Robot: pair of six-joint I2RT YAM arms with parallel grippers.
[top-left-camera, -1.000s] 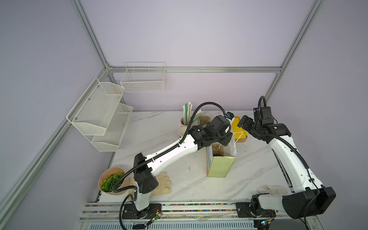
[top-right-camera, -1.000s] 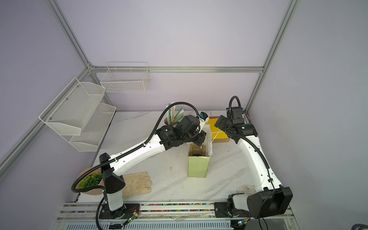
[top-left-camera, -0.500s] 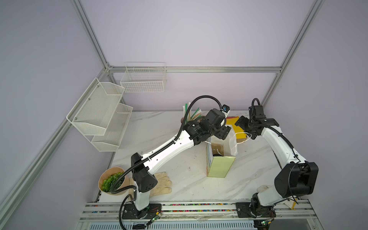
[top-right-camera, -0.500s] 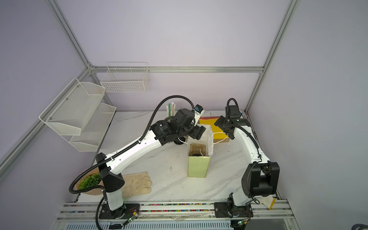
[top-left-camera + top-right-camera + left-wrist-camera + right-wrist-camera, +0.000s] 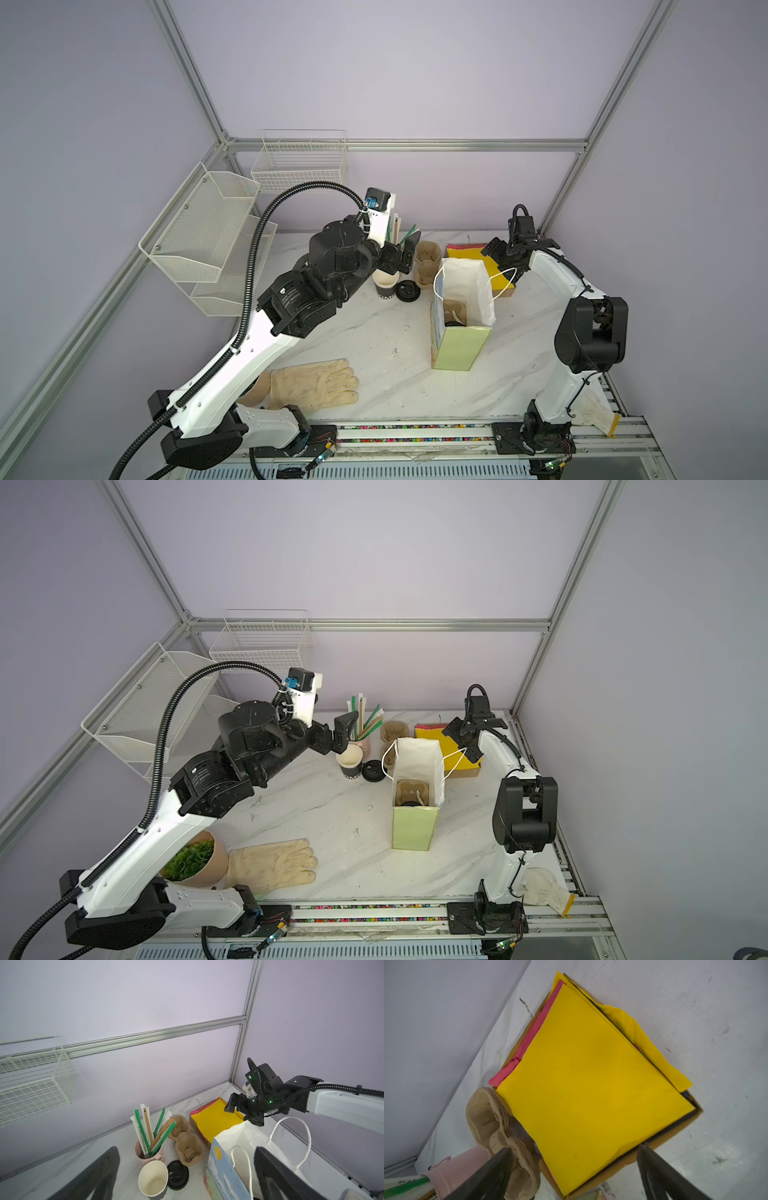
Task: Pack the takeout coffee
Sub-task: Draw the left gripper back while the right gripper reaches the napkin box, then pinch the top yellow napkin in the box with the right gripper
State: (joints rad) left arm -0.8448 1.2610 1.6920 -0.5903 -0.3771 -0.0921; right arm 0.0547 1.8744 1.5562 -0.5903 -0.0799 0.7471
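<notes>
The takeout coffee (image 5: 411, 803) sits deep inside the upright paper bag (image 5: 415, 829), in a cardboard carrier. Only a sliver of its black lid (image 5: 451, 323) shows in both top views. The cup wall is hidden. My left gripper (image 5: 343, 732) hangs open and empty left of the bag, above the black paper cup (image 5: 350, 762). In the left wrist view its fingers (image 5: 93, 1176) frame that cup (image 5: 153, 1178) and the bag's edge (image 5: 224, 1167). Behind the bag, my right gripper (image 5: 462, 742) is open and empty over the box of yellow paper (image 5: 591, 1084).
A loose black lid (image 5: 372, 770) lies beside the open black cup. The pink cup of straws (image 5: 148, 1153) and an empty cardboard carrier (image 5: 187, 1145) stand behind them. A glove (image 5: 270, 864) and a bowl of greens (image 5: 191, 860) are at the front left. Wire shelves hang on the left wall.
My left gripper has opened and drawn back up and left from over the bag's mouth. The right arm has come down, its gripper staying open near the yellow box.
</notes>
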